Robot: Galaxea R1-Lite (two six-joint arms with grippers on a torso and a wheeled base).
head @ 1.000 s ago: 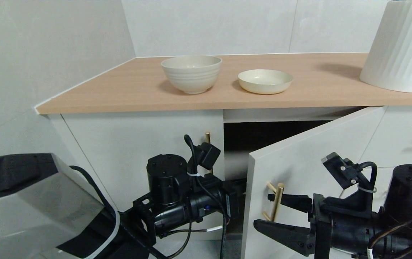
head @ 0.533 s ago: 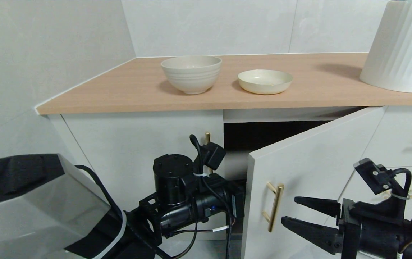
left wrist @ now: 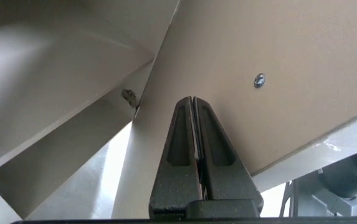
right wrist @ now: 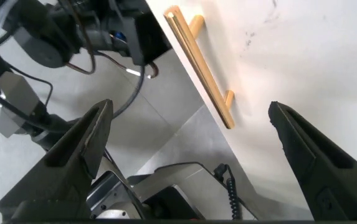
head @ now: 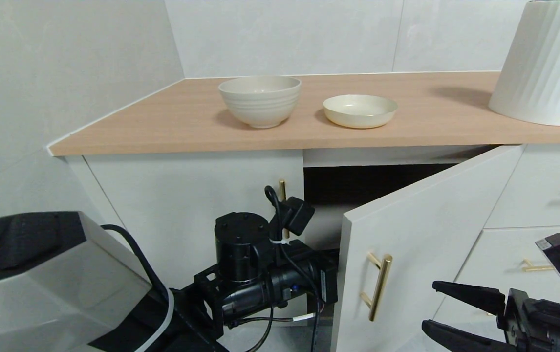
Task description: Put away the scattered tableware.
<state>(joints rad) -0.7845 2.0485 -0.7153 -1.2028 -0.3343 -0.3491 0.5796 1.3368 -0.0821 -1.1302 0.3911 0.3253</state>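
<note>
A cream ribbed ceramic bowl (head: 260,100) and a shallow cream dish (head: 360,110) sit near each other but apart on the wooden tabletop (head: 162,127), the bowl on the left. Below them a white cabinet door (head: 421,220) stands ajar, its gold bar handle (head: 379,286) facing out. The left end effector (left wrist: 193,99) is clenched on nothing, its 2 fingers pressed together close to the door's inner face. The right end effector (head: 431,304) is released, spread wide near the handle without touching it. A white ribbed cylindrical container (head: 546,63) stands at the far right.

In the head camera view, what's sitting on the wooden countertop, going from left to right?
deep bowl → shallow dish → tall ribbed white container
</note>
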